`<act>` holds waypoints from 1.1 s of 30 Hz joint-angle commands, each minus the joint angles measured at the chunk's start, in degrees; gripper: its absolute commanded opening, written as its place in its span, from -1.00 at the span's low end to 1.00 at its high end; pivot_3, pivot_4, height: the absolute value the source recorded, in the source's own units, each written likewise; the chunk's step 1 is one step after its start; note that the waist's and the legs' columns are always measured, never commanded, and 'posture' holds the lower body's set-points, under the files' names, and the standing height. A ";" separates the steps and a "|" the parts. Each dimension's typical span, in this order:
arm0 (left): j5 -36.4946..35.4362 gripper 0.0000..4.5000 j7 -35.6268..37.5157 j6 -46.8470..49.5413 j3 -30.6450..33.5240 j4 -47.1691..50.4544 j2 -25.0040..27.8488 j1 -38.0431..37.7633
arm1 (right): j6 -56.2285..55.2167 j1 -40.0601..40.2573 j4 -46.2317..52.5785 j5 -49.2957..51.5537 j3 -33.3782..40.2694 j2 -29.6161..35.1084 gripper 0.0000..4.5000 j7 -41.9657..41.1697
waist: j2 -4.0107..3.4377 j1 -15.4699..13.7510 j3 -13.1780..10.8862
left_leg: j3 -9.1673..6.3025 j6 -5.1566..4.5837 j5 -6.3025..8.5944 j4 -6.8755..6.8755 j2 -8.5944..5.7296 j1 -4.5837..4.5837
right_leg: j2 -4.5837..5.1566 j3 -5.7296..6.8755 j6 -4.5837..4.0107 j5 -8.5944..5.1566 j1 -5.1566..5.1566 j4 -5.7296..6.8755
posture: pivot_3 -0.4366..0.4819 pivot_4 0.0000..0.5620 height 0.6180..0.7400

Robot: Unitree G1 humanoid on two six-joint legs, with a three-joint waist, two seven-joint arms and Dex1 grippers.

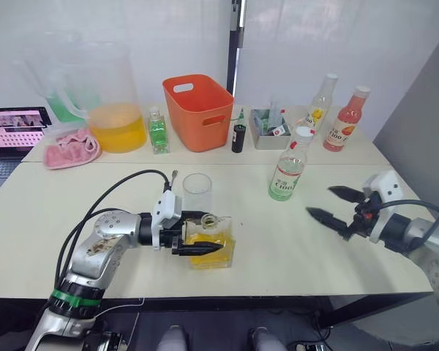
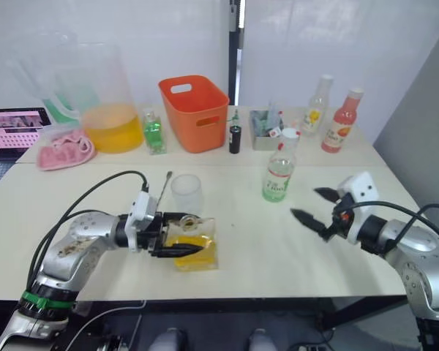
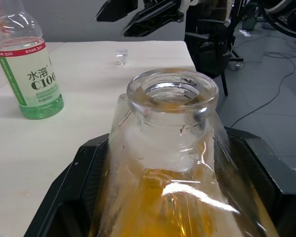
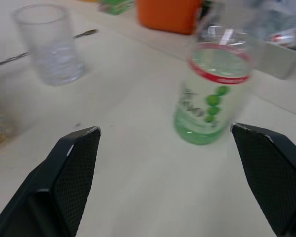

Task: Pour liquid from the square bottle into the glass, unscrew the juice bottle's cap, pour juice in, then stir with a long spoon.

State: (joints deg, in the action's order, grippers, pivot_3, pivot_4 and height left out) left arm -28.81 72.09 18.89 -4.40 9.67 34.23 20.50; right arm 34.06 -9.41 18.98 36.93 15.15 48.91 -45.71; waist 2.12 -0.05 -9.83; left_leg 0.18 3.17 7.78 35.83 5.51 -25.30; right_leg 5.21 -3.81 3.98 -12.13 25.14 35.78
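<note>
The square bottle [image 1: 211, 247] stands upright, open neck up, amber liquid [image 3: 167, 207] inside, clamped in my left gripper [image 1: 197, 238]; my right gripper [image 1: 338, 206] gapes wide.

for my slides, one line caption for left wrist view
Left gripper around the square bottle, juice bottle beyond.

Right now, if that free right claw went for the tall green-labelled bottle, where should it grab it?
Probably around the labelled middle of the juice bottle, coming in level from the robot's right. It stands upright with a slim round body, and that side is open table. The right gripper is open and faces it. The cap stays free for unscrewing.
</note>
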 commanded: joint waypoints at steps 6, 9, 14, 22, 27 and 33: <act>-10.77 0.25 -5.74 8.88 11.50 12.63 5.37 -6.14 | 5.53 -7.30 3.28 9.82 -1.50 0.97 0.98 -8.42 | 0.14 0.88 -0.15 | 0.00 -0.04 0.02 -0.01 0.01 0.00 | 0.00 0.00 -0.02 -0.02 0.06 0.03 | -0.05 -0.47 0.39; -13.57 0.25 -10.02 11.55 16.66 16.10 6.25 -9.61 | 5.82 -9.29 2.86 11.21 -3.25 0.47 0.98 -11.24 | 0.22 0.85 -0.20 | -0.01 -0.03 0.02 0.00 0.01 -0.01 | 0.00 0.00 -0.02 -0.02 0.06 0.02 | -0.05 -0.47 0.39; -17.29 0.25 -15.30 16.36 28.24 14.94 10.55 -13.10 | 5.54 -13.68 0.08 10.44 -7.26 -2.37 0.98 -12.75 | 0.37 0.80 -0.30 | -0.01 -0.04 0.03 -0.01 0.01 -0.01 | -0.01 0.00 -0.02 -0.03 0.10 0.03 | -0.05 -0.47 0.39; -11.46 0.25 -14.58 12.24 33.24 4.05 17.92 -11.42 | 3.20 -16.15 -2.20 6.69 -11.27 -7.04 0.98 -12.64 | 0.43 0.43 -0.34 | 0.02 0.08 0.11 -0.04 0.05 -0.08 | -0.01 0.01 -0.10 -0.08 0.21 0.02 | -0.05 -0.47 0.39; -1.85 0.25 -21.60 6.68 26.82 -5.46 17.35 -0.71 | 3.49 -17.30 -0.44 5.84 -12.68 -12.13 0.98 -8.32 | 0.53 -0.13 -0.37 | 0.00 0.15 0.15 -0.02 0.10 -0.20 | -0.09 0.05 -0.15 -0.02 0.34 0.08 | -0.05 -0.47 0.39; 7.87 0.25 -25.62 0.36 17.77 -11.48 14.73 9.15 | 3.67 -16.50 1.75 5.23 -12.69 -14.54 0.98 -3.95 | 0.56 -0.63 -0.36 | 0.01 0.16 0.15 -0.04 0.10 -0.36 | -0.10 0.05 -0.05 0.12 0.43 0.09 | -0.05 -0.47 0.39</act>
State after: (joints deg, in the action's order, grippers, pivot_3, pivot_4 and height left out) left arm -22.72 47.64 23.18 13.71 -2.69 48.85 26.13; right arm 38.45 -25.80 18.63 42.20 1.13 34.56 -50.91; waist 2.67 -0.68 -10.19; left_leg 0.19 3.33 7.93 35.78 5.61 -25.68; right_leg 5.09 -3.77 3.91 -11.93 25.61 35.88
